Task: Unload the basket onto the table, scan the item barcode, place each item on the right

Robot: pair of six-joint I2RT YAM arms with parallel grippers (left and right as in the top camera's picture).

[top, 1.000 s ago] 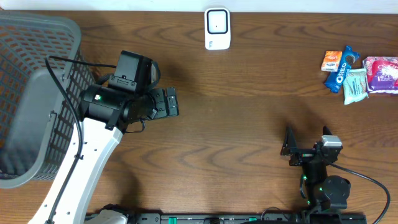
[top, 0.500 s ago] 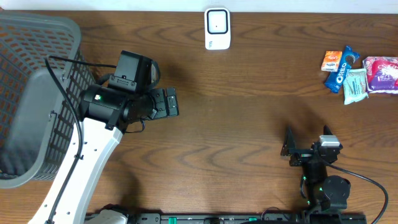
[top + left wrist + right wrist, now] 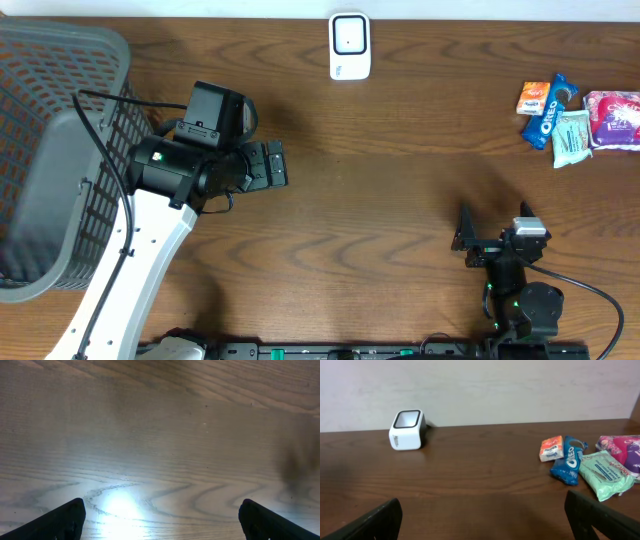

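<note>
A dark wooden desk [image 3: 400,190] runs across the scene, with a pale wall behind it in the right wrist view. The white barcode scanner [image 3: 349,45] stands at the far edge, about mid-width. The items lie in a tight cluster at the far right: an orange packet [image 3: 535,98], a blue Oreo pack [image 3: 552,112] touching it, a pale green packet [image 3: 572,137] and a pink pack [image 3: 614,120] at the edge of view. A grey mesh basket [image 3: 60,150] fills the left side.

The left hand [image 3: 270,165] hovers over bare wood just right of the basket, its jaws spread wide with nothing between them. The right hand [image 3: 482,510] sits near the front edge on the right, well apart from the packets, jaws likewise wide apart and holding nothing, facing the scanner and the packets.
</note>
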